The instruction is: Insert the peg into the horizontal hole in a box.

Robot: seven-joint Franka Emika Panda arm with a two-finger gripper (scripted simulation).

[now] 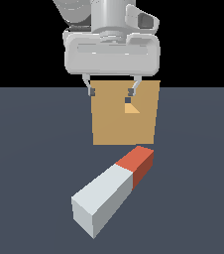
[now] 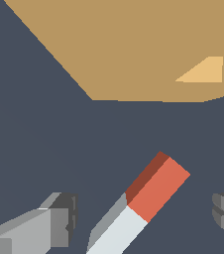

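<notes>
So the gripper (image 1: 112, 89) hangs up high with its fingers (image 2: 59, 218) spread apart and nothing between them — the peg (image 1: 113, 190) is lying flat on the dark floor (image 1: 29, 168) below. Its orange-red end points toward the box (image 1: 126, 112), just short of the face, grey-white end toward the exterior camera. The hole (image 1: 130, 105) sits mid-face — the peg isn't in it yet.

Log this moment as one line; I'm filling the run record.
gripper: open, empty, above floor | peg: lying free, orange end toward box | hole: empty
</notes>
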